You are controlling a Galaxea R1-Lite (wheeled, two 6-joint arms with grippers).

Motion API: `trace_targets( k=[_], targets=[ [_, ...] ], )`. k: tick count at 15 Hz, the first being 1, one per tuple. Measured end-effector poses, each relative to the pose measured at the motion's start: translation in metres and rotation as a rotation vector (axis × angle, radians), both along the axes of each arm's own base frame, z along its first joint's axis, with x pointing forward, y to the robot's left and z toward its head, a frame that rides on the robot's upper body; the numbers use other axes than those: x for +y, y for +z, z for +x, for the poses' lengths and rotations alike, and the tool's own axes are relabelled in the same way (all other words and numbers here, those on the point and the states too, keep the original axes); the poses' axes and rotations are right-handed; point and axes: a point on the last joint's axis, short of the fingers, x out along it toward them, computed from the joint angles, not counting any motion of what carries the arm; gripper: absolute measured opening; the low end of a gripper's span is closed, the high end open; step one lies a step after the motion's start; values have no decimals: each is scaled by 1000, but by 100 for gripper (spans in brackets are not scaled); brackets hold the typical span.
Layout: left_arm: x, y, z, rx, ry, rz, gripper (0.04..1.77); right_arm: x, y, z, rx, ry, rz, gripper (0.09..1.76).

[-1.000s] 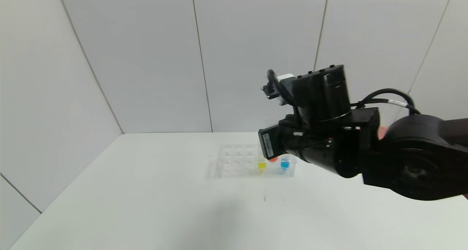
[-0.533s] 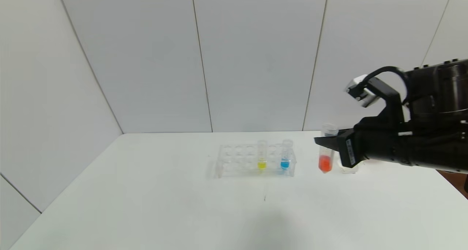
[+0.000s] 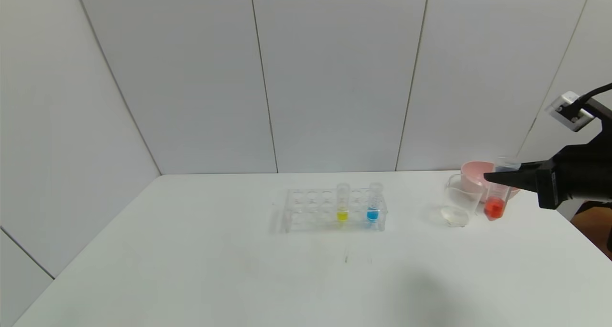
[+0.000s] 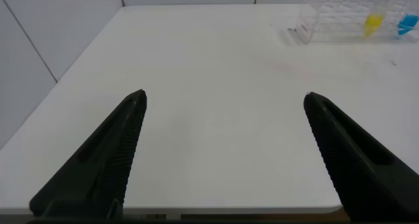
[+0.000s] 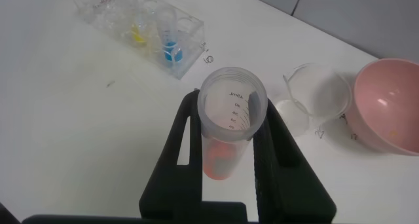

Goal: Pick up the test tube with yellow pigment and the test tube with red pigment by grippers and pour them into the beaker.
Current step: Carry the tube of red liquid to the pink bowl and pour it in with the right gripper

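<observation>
Right gripper (image 3: 497, 178) clamped on upright test tube with red pigment (image 3: 495, 206), graduations unreadable, just beside beaker (image 3: 463, 199), near table (image 3: 191, 269) edge. Left gripper (image 4: 222, 103) spread wide, empty.

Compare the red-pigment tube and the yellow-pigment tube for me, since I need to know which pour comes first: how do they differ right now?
The test tube with red pigment is clamped upright in the right gripper above the table beside the beaker; the test tube with yellow pigment stands in the rack, untouched. Liquid is red-orange versus yellow. Both are clear, upright and uncapped.
</observation>
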Motion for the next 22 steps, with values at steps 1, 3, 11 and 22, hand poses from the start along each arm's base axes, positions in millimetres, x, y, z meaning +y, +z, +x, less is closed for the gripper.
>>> trace_targets(
  k=[1,3,11,22],
  targets=[
    [0,0,0,0,0,0,172,-11,-4,5,-11,12,-19,51],
    [0,0,0,0,0,0,172,-30,-9,17,-18,11,-37,51],
    [0,0,0,0,0,0,172,-89,-31,82,-84,6,-242,51],
    [0,0,0,0,0,0,172,-82,-42,126,101,60,-471,51]
  ],
)
